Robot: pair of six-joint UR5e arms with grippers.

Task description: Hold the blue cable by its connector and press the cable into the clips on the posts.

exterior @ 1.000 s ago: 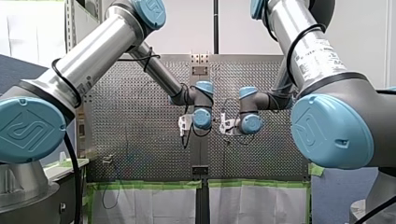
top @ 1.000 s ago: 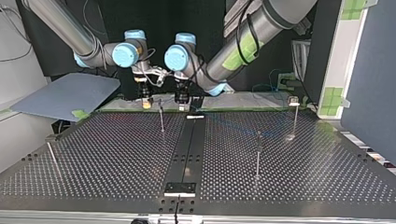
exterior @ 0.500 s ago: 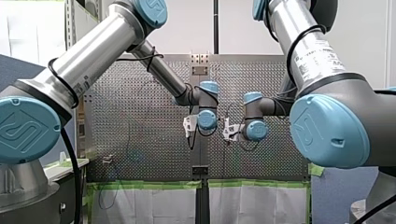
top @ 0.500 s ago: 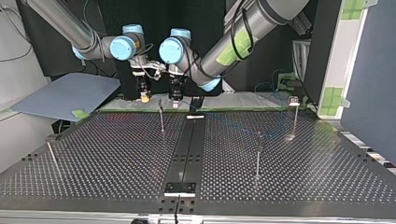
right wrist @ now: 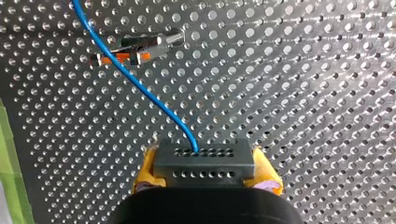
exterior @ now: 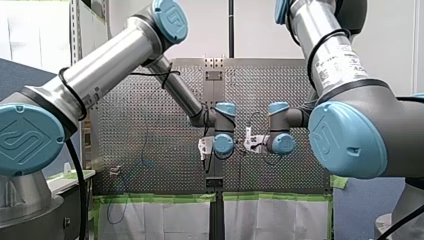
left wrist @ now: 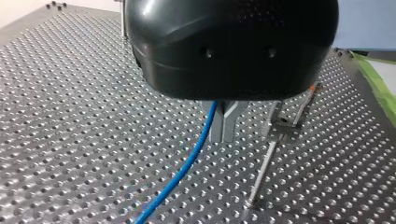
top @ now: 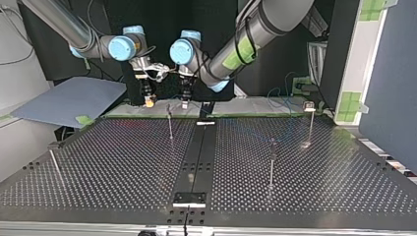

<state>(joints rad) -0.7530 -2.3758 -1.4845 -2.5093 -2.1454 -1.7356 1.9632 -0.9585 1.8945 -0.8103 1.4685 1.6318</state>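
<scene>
In the right wrist view my right gripper (right wrist: 205, 171) has its yellow pads (right wrist: 145, 169) shut on the dark grey connector (right wrist: 204, 161). The blue cable (right wrist: 140, 84) leaves the connector and passes over a post's clip (right wrist: 133, 50) ahead. In the left wrist view my left gripper (left wrist: 223, 135) has its grey fingers shut on the blue cable (left wrist: 187, 163), which trails down to the plate. A post (left wrist: 264, 168) with an orange-tipped clip stands just beside it. In the top view both grippers, my right (top: 148, 102) and my left (top: 184, 104), hang above the table's far edge.
Thin posts stand on the perforated table (top: 123, 167): one near the grippers (top: 170, 123), one at mid-right (top: 271, 164), one at the far right (top: 310, 120), one at the near left (top: 54, 164). A blue-grey board (top: 69, 98) lies beyond the table's left corner.
Both grippers have shifted together: in the front view lower and to the right, in the top view a little to the left. Both grips are unchanged.
</scene>
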